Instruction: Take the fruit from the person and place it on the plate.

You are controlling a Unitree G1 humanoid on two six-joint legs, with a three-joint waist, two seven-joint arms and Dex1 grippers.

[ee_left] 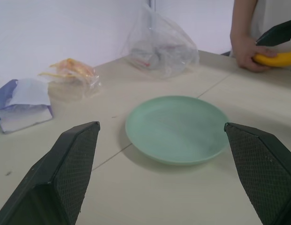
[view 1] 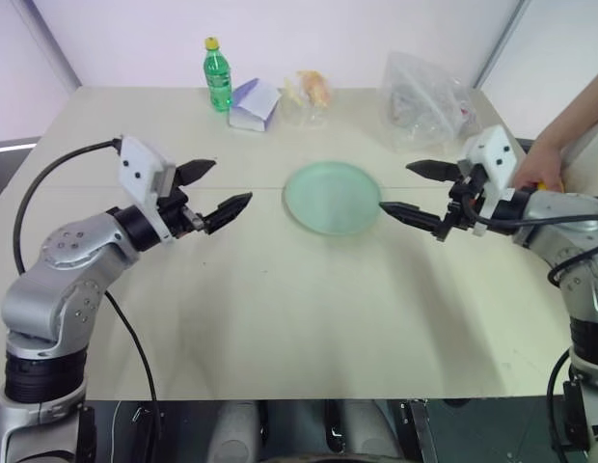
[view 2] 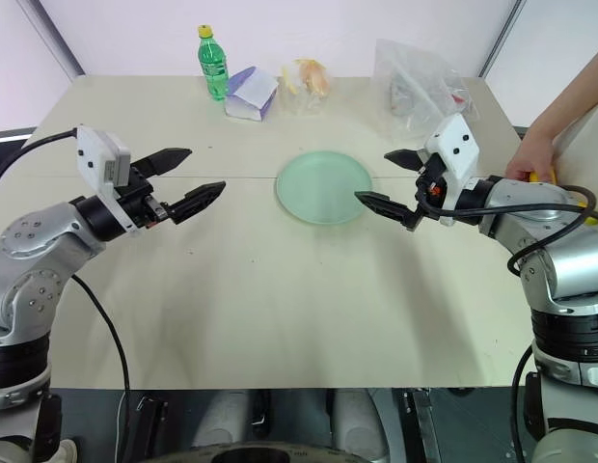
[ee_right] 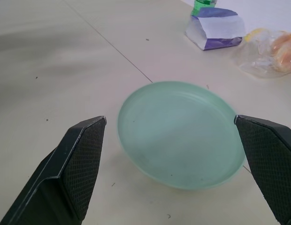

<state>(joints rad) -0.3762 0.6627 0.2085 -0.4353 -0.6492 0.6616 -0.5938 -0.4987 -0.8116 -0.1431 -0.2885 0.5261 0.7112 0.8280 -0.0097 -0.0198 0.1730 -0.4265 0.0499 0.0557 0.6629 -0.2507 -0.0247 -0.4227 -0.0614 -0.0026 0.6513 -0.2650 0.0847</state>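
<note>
The pale green plate [view 1: 331,198] lies empty in the middle of the table. At the table's right edge the person's hand [view 1: 540,159] rests on the table and holds the yellow fruit [ee_left: 277,58], a banana mostly hidden behind my right arm in the eye views. Left of the plate my left gripper [view 1: 231,181] hangs open above the table, pointing toward it. My right gripper [view 1: 394,185] is open too, just right of the plate and facing it, with the person's hand behind its wrist. Neither gripper holds anything.
Along the back of the table stand a green bottle [view 1: 218,75], a purple-and-white pack [view 1: 254,104], an orange-pink item in clear wrap [view 1: 309,92] and a crumpled clear plastic bag [view 1: 424,101]. The near half of the table is bare.
</note>
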